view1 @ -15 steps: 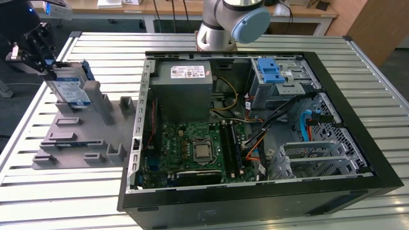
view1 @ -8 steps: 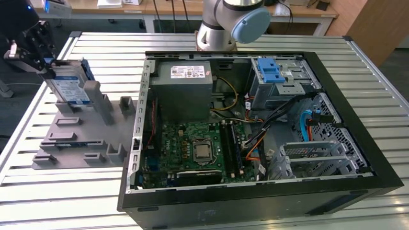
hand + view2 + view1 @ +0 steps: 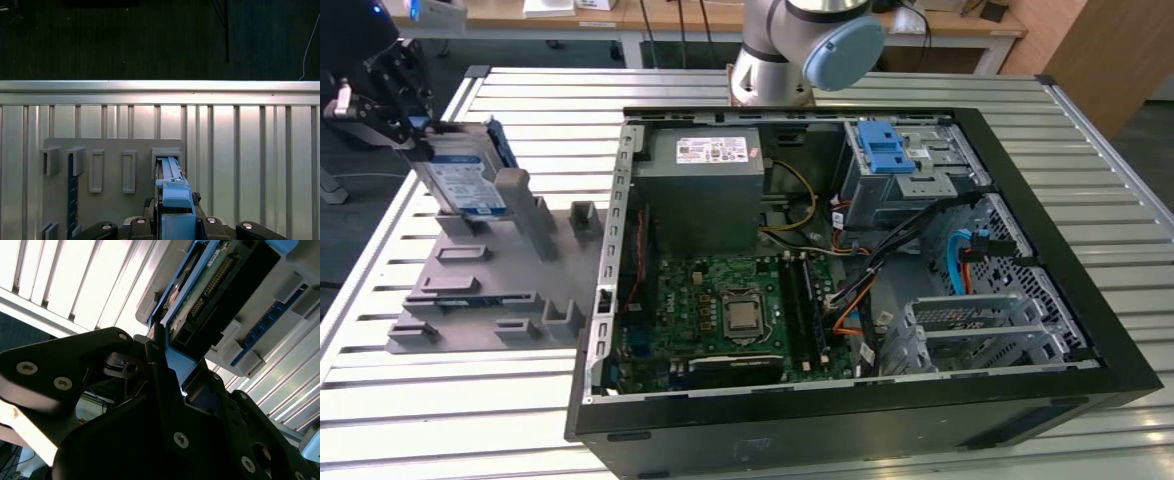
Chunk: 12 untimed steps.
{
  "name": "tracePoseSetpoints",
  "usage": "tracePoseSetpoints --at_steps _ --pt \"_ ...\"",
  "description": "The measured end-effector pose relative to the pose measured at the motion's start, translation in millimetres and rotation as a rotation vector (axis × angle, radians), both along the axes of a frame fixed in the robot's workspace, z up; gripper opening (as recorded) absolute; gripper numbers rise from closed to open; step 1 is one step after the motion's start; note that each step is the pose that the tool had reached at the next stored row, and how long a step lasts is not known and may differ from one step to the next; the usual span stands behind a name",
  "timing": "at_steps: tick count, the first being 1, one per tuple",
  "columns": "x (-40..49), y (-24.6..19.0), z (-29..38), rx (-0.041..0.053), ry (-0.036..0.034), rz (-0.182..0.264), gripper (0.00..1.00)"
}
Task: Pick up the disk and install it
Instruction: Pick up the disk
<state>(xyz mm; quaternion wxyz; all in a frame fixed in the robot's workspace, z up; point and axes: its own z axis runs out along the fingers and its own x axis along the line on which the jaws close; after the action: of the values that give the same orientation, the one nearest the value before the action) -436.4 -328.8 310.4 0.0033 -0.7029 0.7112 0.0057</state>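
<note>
Clearly the hand point(image 3: 403, 125) is closed narrow on the disk point(image 3: 460, 172), pinching the upper end of its blue plastic carrier. The drive stands nearly upright, a little tilted, at a slot of the grey holder block point(image 3: 467, 272) on the slatted metal desk point(image 3: 440, 400). That is on the exterior view's left, just beside the open computer case point(image 3: 854, 408). Whether its lower end sits in the slot or hangs just clear of it I cannot tell.

In the first wrist view the disk point(image 3: 172, 192) shows edge-on above the black body of the hand point(image 3: 175, 225), in line with a rectangular pocket of the holder. In the second wrist view the disk point(image 3: 210, 290) turns up its green circuit board and a row of connector pins, with the hand point(image 3: 165, 375) on the blue frame.

I judge it a dense, rigid slab, heavier than its size suggests, with no give. The silver lid and glossy label look slippery, and the bare board and pins look easily damaged, so the blue plastic edges are the safest place to grip, kept well away from knocks
</note>
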Motion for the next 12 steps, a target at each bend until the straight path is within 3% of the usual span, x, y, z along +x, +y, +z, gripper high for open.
tracePoseSetpoints --at_steps 12 --pt "0.0 0.0 2.9 0.0000 0.0001 0.000 0.37"
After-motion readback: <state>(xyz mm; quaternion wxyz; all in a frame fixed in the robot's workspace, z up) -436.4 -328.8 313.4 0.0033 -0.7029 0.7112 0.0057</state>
